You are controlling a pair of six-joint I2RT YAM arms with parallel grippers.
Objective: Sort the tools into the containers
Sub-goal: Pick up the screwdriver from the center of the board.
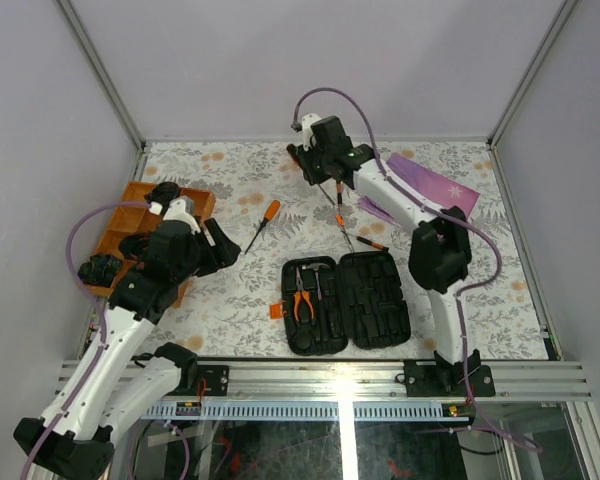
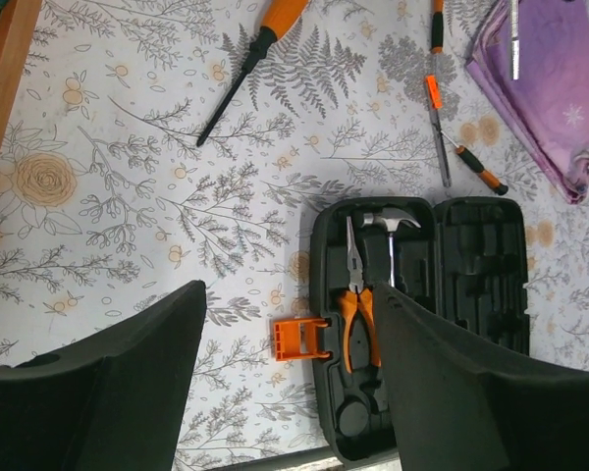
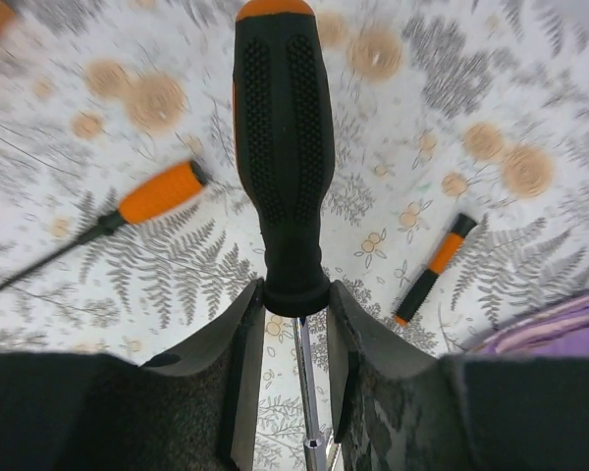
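The table [image 1: 230, 290] carries a flowered cover. At its near middle lies the black tool case [image 1: 375, 300], opened flat, with an orange latch [image 1: 277, 311] at its left edge. An orange tray [image 1: 130, 215] sits at the far left and a purple cloth [image 1: 430, 182] at the far right. The left claw [image 1: 215, 250] hangs beside the tray, fingers spread wide with nothing between them. The right claw [image 3: 294, 304], over the far middle, pinches a black-handled screwdriver [image 3: 285, 147] at the neck of its handle. Pliers [image 1: 302, 298] and a hammer [image 1: 320, 278] rest in the case's left half. An orange-handled screwdriver [image 1: 263, 222] lies loose between tray and case. A small screwdriver [image 2: 479, 171] lies just beyond the case.
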